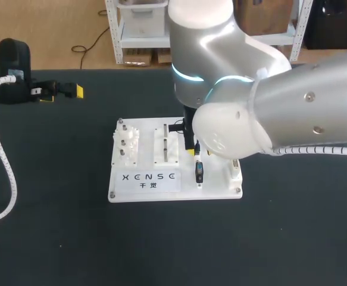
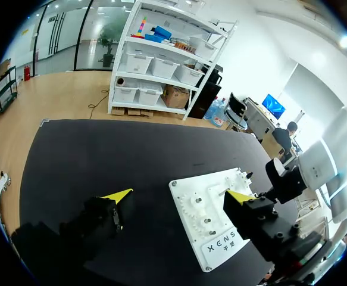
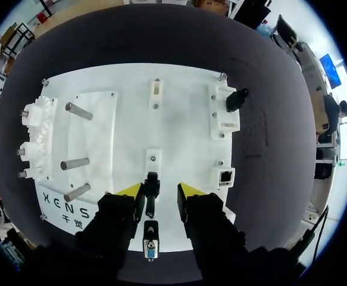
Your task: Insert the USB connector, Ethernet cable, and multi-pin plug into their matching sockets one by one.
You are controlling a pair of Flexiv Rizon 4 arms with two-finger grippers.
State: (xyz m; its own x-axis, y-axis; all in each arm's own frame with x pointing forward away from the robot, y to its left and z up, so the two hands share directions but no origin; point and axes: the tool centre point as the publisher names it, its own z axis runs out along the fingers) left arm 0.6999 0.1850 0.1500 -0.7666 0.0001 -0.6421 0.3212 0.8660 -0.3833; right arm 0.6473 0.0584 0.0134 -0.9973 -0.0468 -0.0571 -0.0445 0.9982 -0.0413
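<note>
USB connector, as I judge the narrow black plug (image 3: 152,189) to be, sits on the white board (image 1: 146,143) between the fingers of the right gripper (image 3: 160,190). Taking the scene from the left: the left gripper (image 2: 179,195) hangs above the dark table (image 1: 54,238), well apart from the board, its fingers spread wide with nothing between them. The board sits mid-table, with gears and pegs on its left part and sockets to the right. The right gripper hovers over the board's right half, fingers apart and straddling the black plug. One pad is just beside it and the other shows a gap, so no grip is made. The multi-pin plug (image 3: 150,247) lies just in front, clear of the gripper body. The Ethernet socket (image 3: 227,176) is near the board's right edge. Step in hand, by my judgement: grasping the black plug. Recommended: centre the fingers so both pads meet its sides together, close squarely, then keep the plug aligned with its socket and press straight without twist. An off-centre closure may push it askew.
</note>
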